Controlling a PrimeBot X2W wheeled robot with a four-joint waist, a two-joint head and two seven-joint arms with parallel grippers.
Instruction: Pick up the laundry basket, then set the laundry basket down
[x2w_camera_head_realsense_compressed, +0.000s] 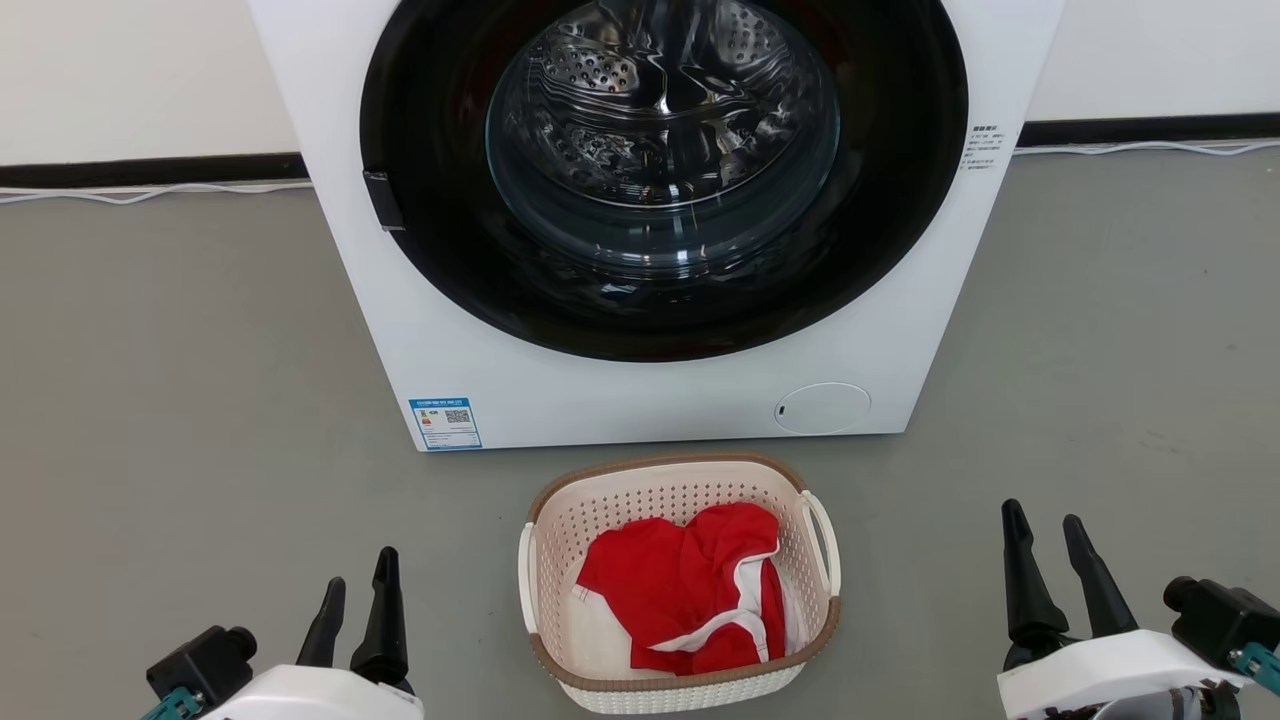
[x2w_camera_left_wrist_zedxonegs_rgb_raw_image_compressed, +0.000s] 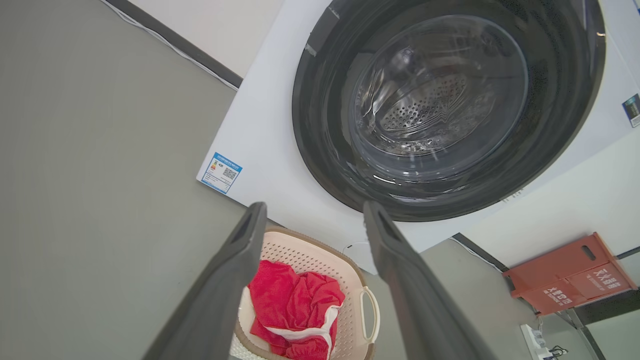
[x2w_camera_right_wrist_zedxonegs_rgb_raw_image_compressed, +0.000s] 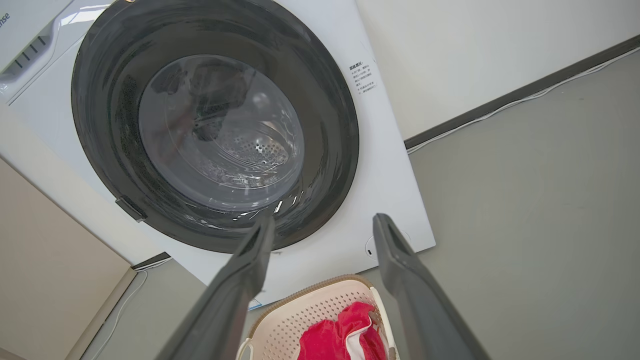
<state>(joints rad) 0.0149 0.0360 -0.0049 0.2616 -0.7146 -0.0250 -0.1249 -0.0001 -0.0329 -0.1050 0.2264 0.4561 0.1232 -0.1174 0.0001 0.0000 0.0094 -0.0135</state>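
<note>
Currently we observe the laundry basket (x2w_camera_head_realsense_compressed: 668, 467) resting on the floor (x2w_camera_head_realsense_compressed: 180, 400), just near of the washing machine (x2w_camera_head_realsense_compressed: 560, 390), containing a red garment (x2w_camera_head_realsense_compressed: 690, 590) with white trim. Our left gripper (x2w_camera_head_realsense_compressed: 361, 570) and right gripper (x2w_camera_head_realsense_compressed: 1042, 513) flank it, both spread wide, grasping nothing.

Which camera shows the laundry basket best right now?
Head view: the whole laundry basket shows from above, both side handles included. The left wrist view has it partly hidden and cut off below; the right wrist view catches its far end at the bottom edge.
</note>
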